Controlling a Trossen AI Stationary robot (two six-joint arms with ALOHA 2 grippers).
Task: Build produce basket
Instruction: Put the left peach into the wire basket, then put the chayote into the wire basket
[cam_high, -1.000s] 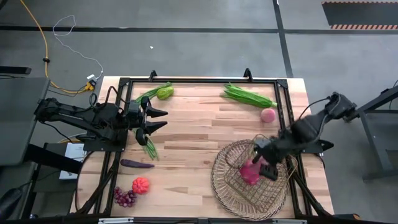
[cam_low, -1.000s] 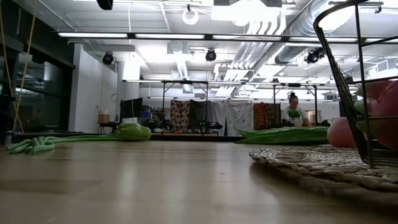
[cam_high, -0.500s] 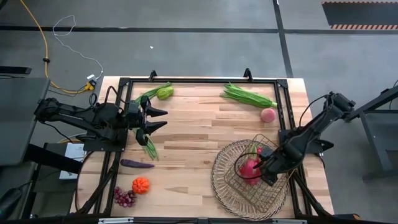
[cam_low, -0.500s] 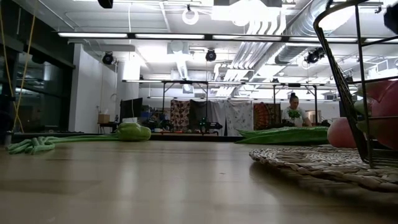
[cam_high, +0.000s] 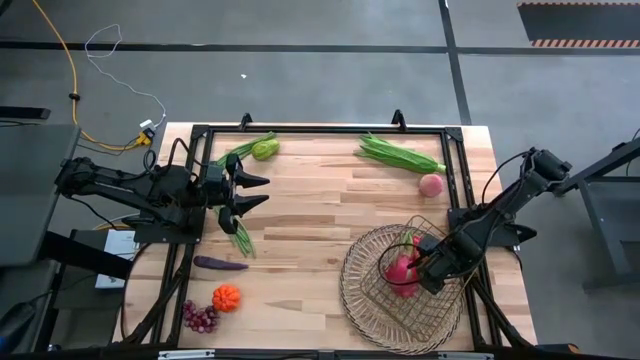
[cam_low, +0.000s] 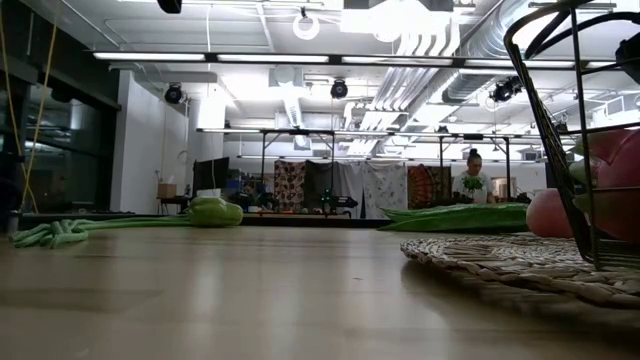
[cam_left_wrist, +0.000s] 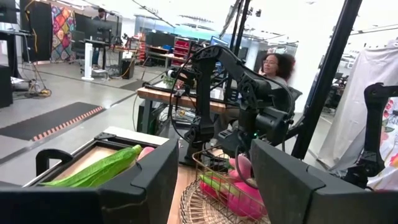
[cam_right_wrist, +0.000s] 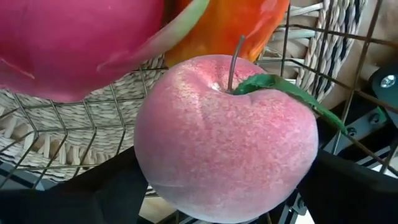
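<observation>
My right end effector (cam_high: 425, 275) has dropped into the basket (cam_high: 352, 290) with a peach (cam_right_wrist: 227, 137) right at it beside the dragon fruit (cam_high: 402, 270), gripped or released I can't tell, so placement looks nearly done; left end effector (cam_high: 258, 192) waits open over the table (cam_high: 320, 210).

The right end effector (cam_high: 432, 272) hangs over the basket (cam_high: 358, 300), right against the pink dragon fruit (cam_high: 402, 269) lying inside it. Beyond it, farther up the worktop (cam_high: 310, 200), sit a peach (cam_high: 431, 185) and a green bean bunch (cam_high: 398, 154). The left end effector (cam_high: 250, 192) waits well apart, fingers spread, with a green pepper (cam_high: 264, 149) near it and an eggplant (cam_high: 220, 264), pumpkin (cam_high: 227, 297) and grapes (cam_high: 200, 317) farther down the worktop.
</observation>
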